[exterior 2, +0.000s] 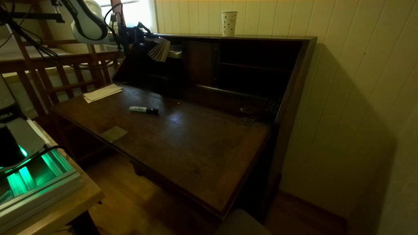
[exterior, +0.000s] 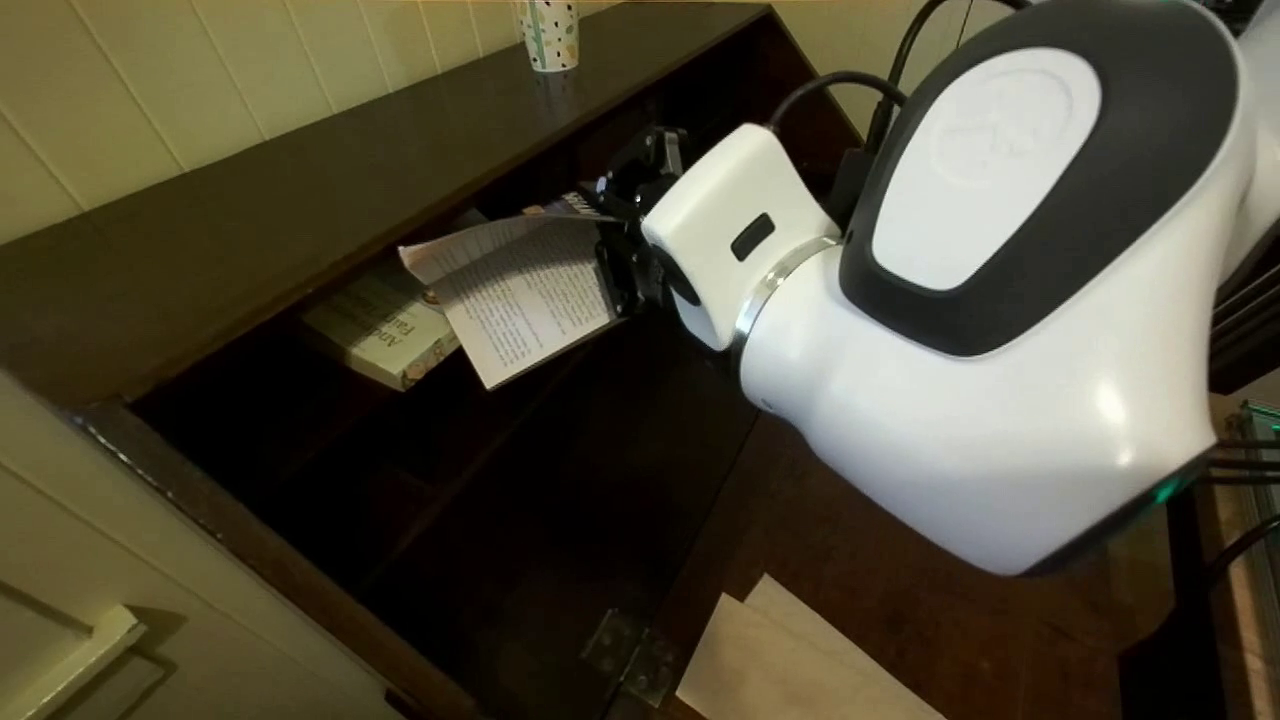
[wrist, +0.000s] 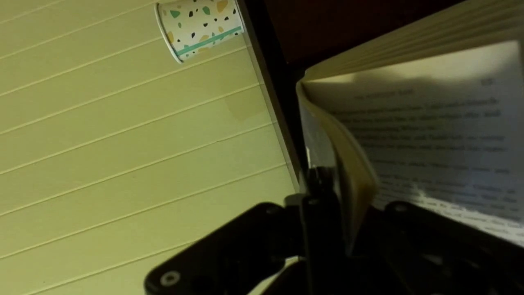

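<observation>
At the compartments [exterior 2: 256, 66] of the dark desk [exterior: 300, 180], the gripper [wrist: 346, 209] holds an open book [exterior: 530, 300]; its fingers [wrist: 321, 207] pinch a curved section of it, while other pages [wrist: 430, 135] fan out loose. Whether this book is inside a compartment or just in front of the opening, I cannot tell. A pale-covered book [exterior: 385, 330] lies within, in the compartment beside a small wooden door [exterior 2: 200, 62]. A speckled cup [exterior 2: 228, 23] stands upright on the desk's top, its inside hidden. On the lowered writing leaf [exterior 2: 186, 140], pale papers [exterior 2: 103, 93] lie near a marker [exterior 2: 143, 110].
</observation>
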Controlling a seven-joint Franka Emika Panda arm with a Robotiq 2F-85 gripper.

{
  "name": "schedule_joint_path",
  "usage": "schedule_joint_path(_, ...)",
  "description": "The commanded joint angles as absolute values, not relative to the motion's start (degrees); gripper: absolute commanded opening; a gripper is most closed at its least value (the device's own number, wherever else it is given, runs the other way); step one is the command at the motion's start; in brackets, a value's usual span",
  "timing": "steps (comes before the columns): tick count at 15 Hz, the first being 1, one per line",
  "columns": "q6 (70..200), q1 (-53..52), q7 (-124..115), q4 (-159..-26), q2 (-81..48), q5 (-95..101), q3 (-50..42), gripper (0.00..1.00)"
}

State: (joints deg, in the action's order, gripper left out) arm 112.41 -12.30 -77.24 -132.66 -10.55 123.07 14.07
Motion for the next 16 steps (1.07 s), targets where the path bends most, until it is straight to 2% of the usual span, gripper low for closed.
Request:
schedule_joint_path(1, 113.4, -11.1, -79.8, -130.7, -12.3, 129.7, 13.4, 0.01)
schedule_joint_path(16, 110.7, -8.8, -86.1, -124.6, -21.5, 141.4, 12.8, 0.01)
